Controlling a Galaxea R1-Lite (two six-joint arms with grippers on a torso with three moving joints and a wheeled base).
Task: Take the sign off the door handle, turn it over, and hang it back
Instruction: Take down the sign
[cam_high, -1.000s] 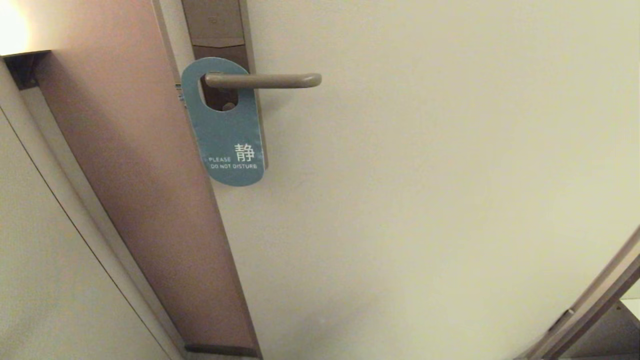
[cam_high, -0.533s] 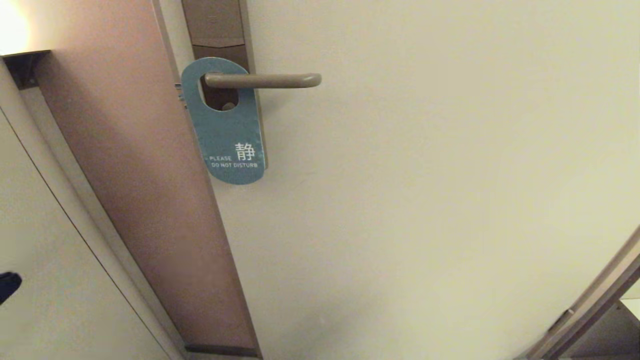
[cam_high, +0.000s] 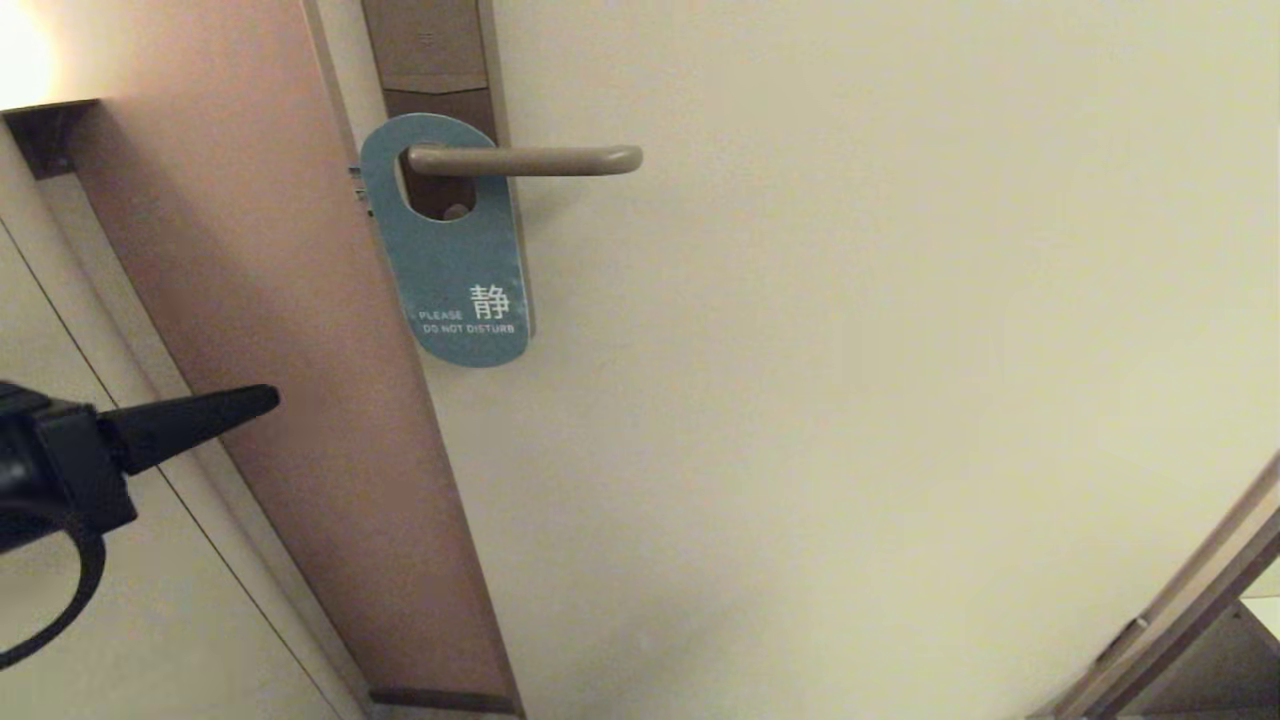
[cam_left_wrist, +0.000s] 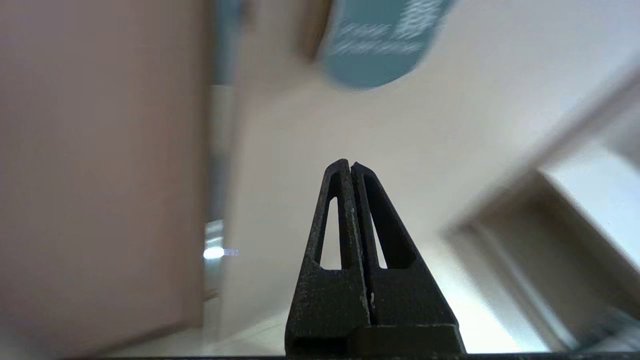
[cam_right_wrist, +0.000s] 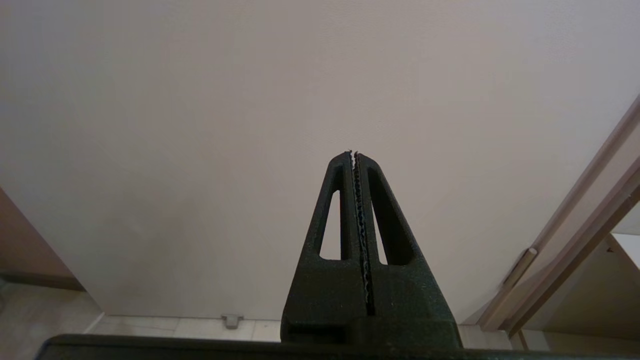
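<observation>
The sign (cam_high: 452, 270) hangs teal side out, reading "PLEASE DO NOT DISTURB", by its oval hole on the door handle (cam_high: 530, 160), a bronze-grey lever on a tall lock plate (cam_high: 432, 50). My left gripper (cam_high: 262, 402) is shut and empty, at the left, below and left of the sign and apart from it. In the left wrist view the left gripper (cam_left_wrist: 349, 164) points toward the door, with the sign's lower end (cam_left_wrist: 372, 55) ahead of it. My right gripper (cam_right_wrist: 354, 153) is shut and empty, facing the bare door; it is out of the head view.
A brown door frame strip (cam_high: 300, 380) runs down left of the sign, with a pale wall (cam_high: 120, 620) beside it. The cream door (cam_high: 850, 400) fills the middle and right. Another frame edge (cam_high: 1180, 610) stands at the lower right.
My left gripper has come in from the left edge and moved up and right toward the sign. The sign and handle have not moved.
</observation>
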